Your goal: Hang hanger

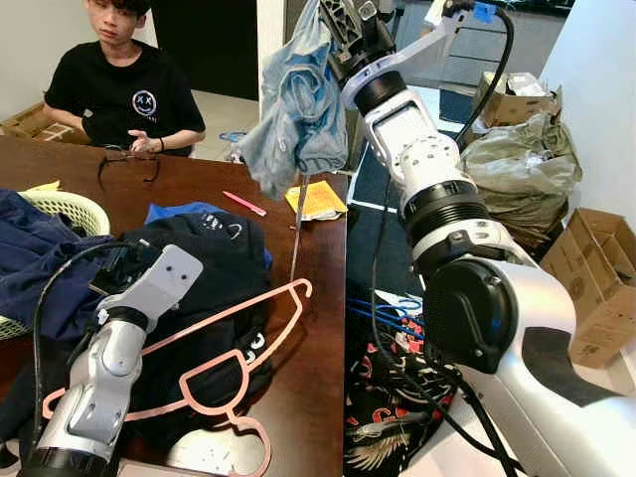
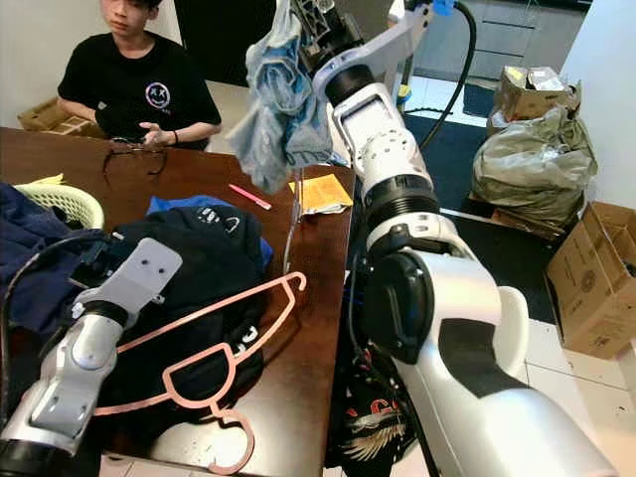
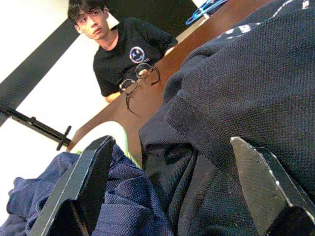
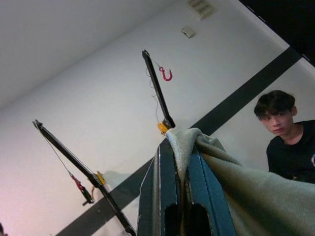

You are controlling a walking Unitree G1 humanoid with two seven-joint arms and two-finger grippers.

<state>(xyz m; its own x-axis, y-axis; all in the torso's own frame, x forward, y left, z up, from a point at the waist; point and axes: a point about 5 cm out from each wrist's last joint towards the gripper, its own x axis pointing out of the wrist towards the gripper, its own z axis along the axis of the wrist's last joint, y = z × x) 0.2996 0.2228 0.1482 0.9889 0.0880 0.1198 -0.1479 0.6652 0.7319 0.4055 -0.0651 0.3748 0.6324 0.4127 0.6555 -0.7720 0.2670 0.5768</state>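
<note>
Right gripper (image 4: 179, 196), as I saw it, was pinched on a limp blue-grey cloth (image 1: 294, 104) held high; left gripper (image 3: 170, 194) gaped over dark knit garments (image 1: 214, 273). Thin pink hanger (image 1: 234, 363) lay atop them, near.

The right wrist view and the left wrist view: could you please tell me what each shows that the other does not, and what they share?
The right wrist view shows the right gripper shut on a light blue garment, with a red hook hanging by the wall. The left wrist view shows the left gripper, fingers open, over dark clothes, plus glasses on the wooden table. Both share the seated person in a black shirt.
</note>
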